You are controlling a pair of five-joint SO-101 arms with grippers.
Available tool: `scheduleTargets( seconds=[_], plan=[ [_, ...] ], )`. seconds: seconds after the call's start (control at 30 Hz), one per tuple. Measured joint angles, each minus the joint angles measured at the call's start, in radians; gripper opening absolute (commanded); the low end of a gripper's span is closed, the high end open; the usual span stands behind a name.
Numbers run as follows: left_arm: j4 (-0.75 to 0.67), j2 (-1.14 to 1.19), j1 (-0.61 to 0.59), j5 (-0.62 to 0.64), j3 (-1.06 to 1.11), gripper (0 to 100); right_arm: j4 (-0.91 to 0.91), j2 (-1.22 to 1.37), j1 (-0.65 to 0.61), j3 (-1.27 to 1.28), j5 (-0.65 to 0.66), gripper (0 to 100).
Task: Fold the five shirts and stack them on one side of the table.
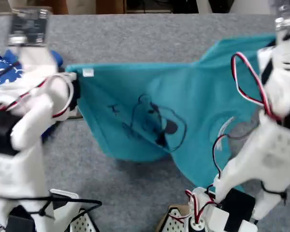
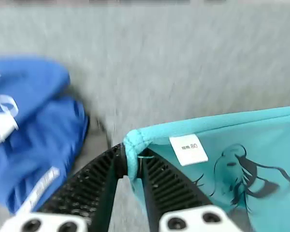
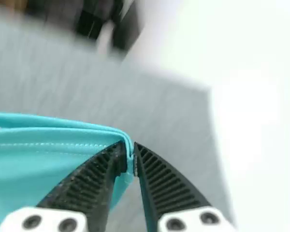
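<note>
Left gripper was clamped on corner of teal shirt, beside white size tag. Right gripper was pinched shut on far edge. Judged step: spreading shirt flat. It called for even tension and both corners lowered level, no twist. Shirt stretched over middle of grey table, black drawing up, rest draping loose. Blue shirt lay at table's end by left gripper.

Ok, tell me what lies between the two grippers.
The teal shirt spans the whole stretch in the high view; the left gripper and the right gripper each clamp an edge of it, as their wrist views show.
</note>
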Motion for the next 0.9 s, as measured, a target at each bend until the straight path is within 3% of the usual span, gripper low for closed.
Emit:
scheduleTargets(
  seconds=[0.27,0.5,0.67,0.9],
  plan=[
    [0.002,-0.014,0.0,-0.006,-0.216,2,-0.089,-0.023,0.0,-0.361,-0.009,0.1],
    [0.002,-0.199,-0.012,-0.006,-0.272,2,-0.118,-0.028,0.0,-0.572,-0.009,0.1],
    [0.002,-0.364,-0.11,-0.005,-0.199,2,-0.118,-0.041,0.0,-0.695,0.003,0.1],
    [0.002,-0.574,-0.192,-0.005,0.092,2,-0.153,-0.043,-0.002,-0.749,0.048,0.1]
  ],
)
